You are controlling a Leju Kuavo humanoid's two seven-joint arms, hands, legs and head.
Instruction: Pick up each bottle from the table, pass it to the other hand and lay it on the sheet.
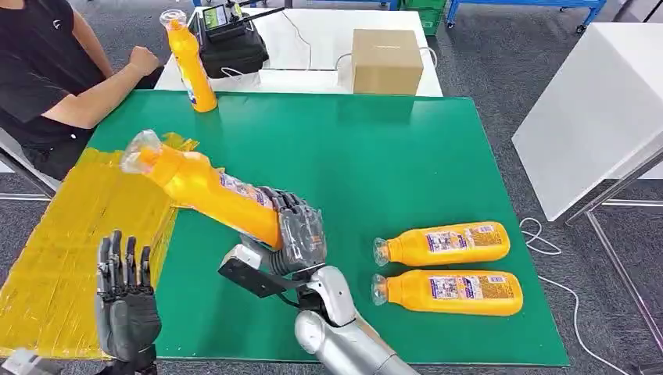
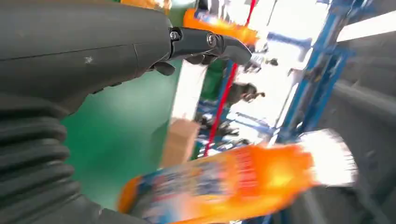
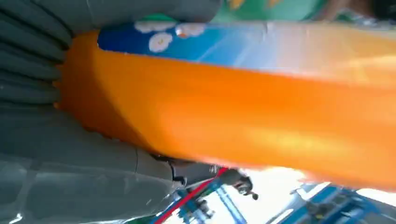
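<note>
**Four bottles, one in the right hand**

Four orange plastic bottles with clear caps: the right hand (image 1: 295,234) grips one, the held bottle (image 1: 205,187), by its base, tilted cap-first over the yellow sheet (image 1: 62,242). Left hand (image 1: 125,301), beside it, is empty with fingers spread. Two lying bottles (image 1: 446,244) (image 1: 449,291) sit just right of the right hand; one upright bottle (image 1: 190,61) stands well beyond it.

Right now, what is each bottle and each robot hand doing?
held bottle: lifted, tilted, cap towards the yellow sheet, gripped at its base.
right hand: fingers wrapped round the held bottle.
left hand: empty, fingers apart, over the sheet.
two lying bottles: on their sides on the green mat.
standing bottle: upright at the mat's far edge.
</note>
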